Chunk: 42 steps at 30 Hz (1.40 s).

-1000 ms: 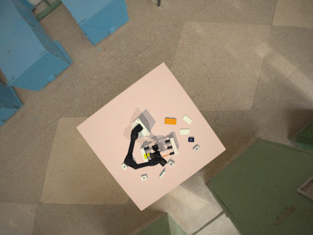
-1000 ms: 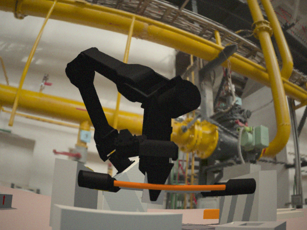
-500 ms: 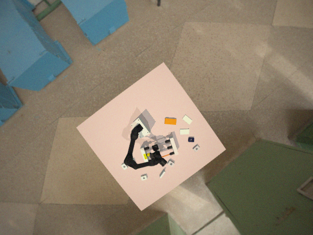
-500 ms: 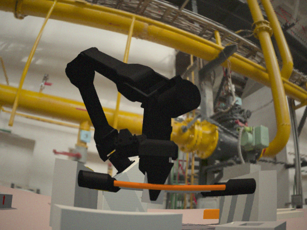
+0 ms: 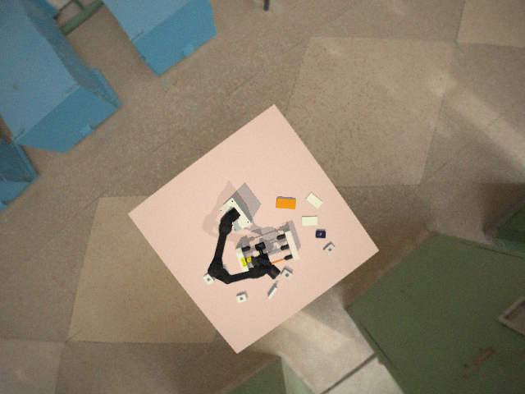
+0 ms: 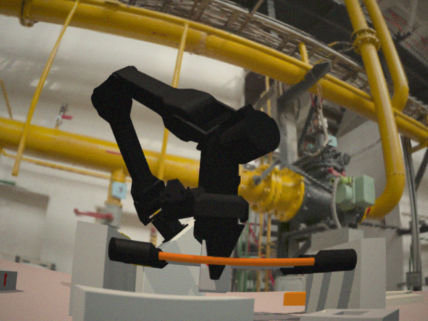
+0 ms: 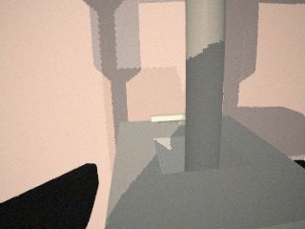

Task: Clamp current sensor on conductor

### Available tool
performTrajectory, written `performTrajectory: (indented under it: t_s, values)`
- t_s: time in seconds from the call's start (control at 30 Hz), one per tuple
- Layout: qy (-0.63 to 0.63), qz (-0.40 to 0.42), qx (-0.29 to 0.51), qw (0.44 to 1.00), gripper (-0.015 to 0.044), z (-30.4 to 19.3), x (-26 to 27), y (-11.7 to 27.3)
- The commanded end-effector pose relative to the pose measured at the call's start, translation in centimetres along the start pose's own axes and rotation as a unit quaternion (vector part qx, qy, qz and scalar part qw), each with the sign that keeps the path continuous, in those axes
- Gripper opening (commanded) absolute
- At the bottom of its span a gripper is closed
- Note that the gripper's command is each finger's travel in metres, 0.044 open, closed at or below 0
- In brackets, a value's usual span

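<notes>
The split-core sensor (image 7: pixel 205 202) is a grey body with a window, below the wrist camera. A grey conductor (image 7: pixel 205 105) runs into its window. Whether the sensor is fully shut or latched cannot be told. Part of it (image 6: pixel 225 281) shows pale behind the fingertip in the exterior view; the arm hides it in the top view. My gripper (image 6: pixel 217 273) is open, pointing down at the sensor behind the orange conductor (image 6: pixel 193 259) (image 5: pixel 278 261). One black finger stands left of the sensor in the wrist view, with a gap. Yellow labels (image 5: pixel 243 262) sit on the left support; LOAD is unreadable.
White end supports (image 5: pixel 291 244) (image 6: pixel 366 276) hold the conductors' black ends. An orange block (image 5: pixel 285 203), a dark blue block (image 5: pixel 320 233) and pale blocks lie to the right. A leaning white plate (image 5: pixel 272 290) and small holed blocks are near the front.
</notes>
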<state>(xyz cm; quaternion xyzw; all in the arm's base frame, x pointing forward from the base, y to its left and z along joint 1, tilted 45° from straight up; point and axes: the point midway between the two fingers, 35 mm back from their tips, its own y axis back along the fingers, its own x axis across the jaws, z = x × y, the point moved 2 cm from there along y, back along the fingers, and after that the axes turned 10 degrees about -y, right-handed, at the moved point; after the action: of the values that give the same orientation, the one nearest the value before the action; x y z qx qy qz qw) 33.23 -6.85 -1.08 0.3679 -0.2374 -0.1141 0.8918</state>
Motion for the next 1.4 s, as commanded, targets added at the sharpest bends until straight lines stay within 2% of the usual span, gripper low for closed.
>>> performTrajectory:
  t_s: [0.0, 0.3, 0.67, 0.73, 1.37]
  values:
    - [-0.001, -0.001, 0.000, 1.000, 0.0361, 0.02, 0.02, -0.04]
    - [-0.001, -0.001, 0.000, 1.000, 0.0125, 0.02, 0.02, -0.04]
    - [-0.001, -0.001, 0.000, 1.000, 0.0050, 0.02, 0.02, -0.04]
    - [-0.001, 0.000, 0.000, 1.000, 0.0000, 0.02, 0.02, 0.03]
    - [-0.001, -0.001, -0.001, 1.000, 0.0000, 0.03, 0.17, 0.04]
